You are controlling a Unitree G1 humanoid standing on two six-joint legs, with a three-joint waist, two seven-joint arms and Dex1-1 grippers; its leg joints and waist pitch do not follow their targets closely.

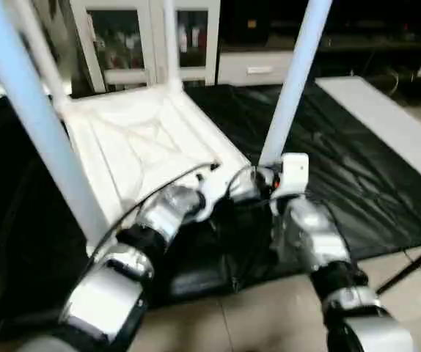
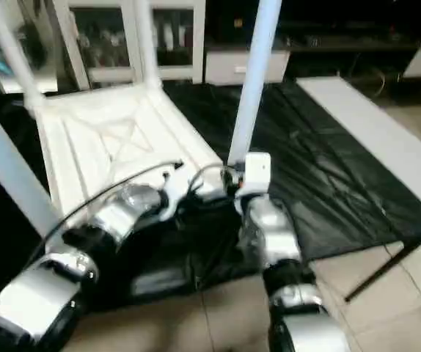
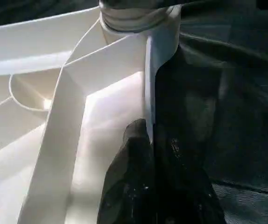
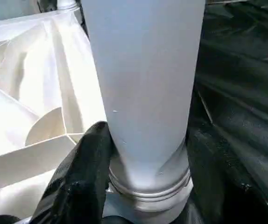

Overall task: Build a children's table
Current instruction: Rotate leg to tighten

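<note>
Here the right gripper point(image 4: 143, 186) clasps the upright leg point(image 1: 293, 81) at its socket (frame centre), the left gripper point(image 3: 152, 154) pinching the tabletop point(image 1: 137, 139) rim beside it.

Head views: even indoor lighting from above, with mild motion blur softening all edges. The white tabletop point(image 1: 144, 139) is overexposed, its ribs nearly washed out, while the black cloth point(image 1: 342, 161) shows streaky sheen along its creases. The legs point(image 1: 31, 110) take a bluish tint. The silver forearms point(image 1: 108, 293) carry bright specular highlights. Cabinet glass point(image 1: 115, 37) behind is blurred and dim.

Left wrist view: strong contrast; the rim point(image 3: 150, 84) glares white, and the black finger point(image 3: 134, 186) is soft and out of focus.

Right wrist view: the near leg point(image 4: 143, 93) is evenly lit, shaded towards its base.
</note>
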